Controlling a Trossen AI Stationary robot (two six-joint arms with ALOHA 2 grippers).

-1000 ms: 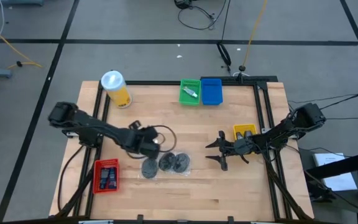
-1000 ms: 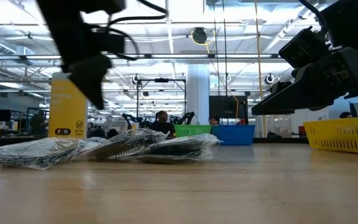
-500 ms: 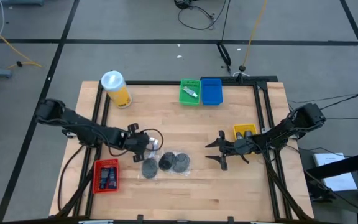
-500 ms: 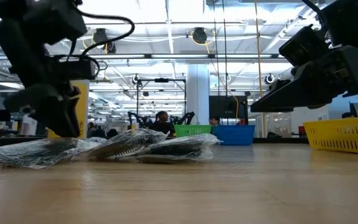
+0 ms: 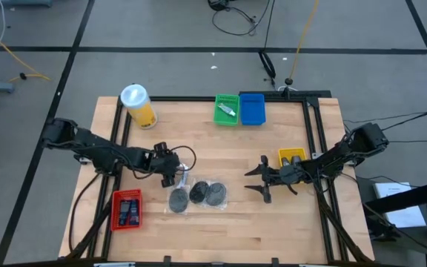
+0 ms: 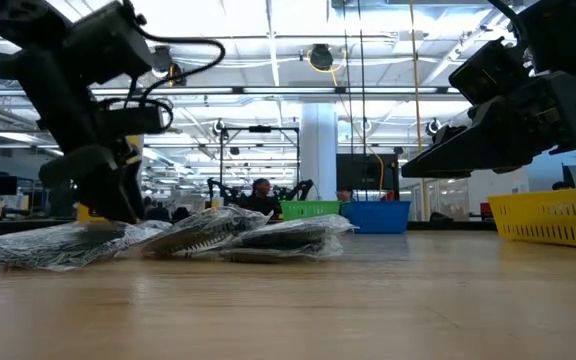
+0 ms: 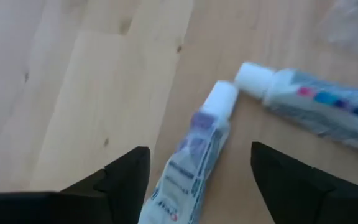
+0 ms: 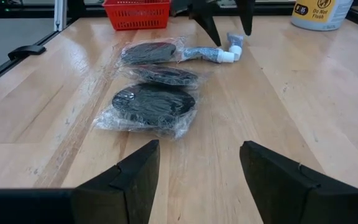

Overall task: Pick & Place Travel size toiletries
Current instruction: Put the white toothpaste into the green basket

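Observation:
Two small toothpaste-like tubes with white caps lie on the wood. One tube point(image 7: 194, 158) lies between the open fingers of my left gripper point(image 7: 197, 186), with a gap on each side; the other tube point(image 7: 319, 102) lies beside it. In the high view my left gripper point(image 5: 176, 175) hangs over the tubes point(image 5: 182, 180). Three dark discs in clear wrappers point(image 5: 197, 194) point(image 8: 154, 102) lie flat just nearer. My right gripper point(image 5: 262, 180) is open, level above the table, right of the discs.
A red tray point(image 5: 127, 209) with dark items sits at the near left. The yellow canister point(image 5: 138, 105) stands far left. Green point(image 5: 227, 109) and blue point(image 5: 252, 108) trays stand at the far edge. A yellow tray point(image 5: 291, 156) is behind my right gripper.
My left gripper has come down from well above the table to just over it. It has stayed over the tubes, beside the discs. The right arm and the objects have kept still.

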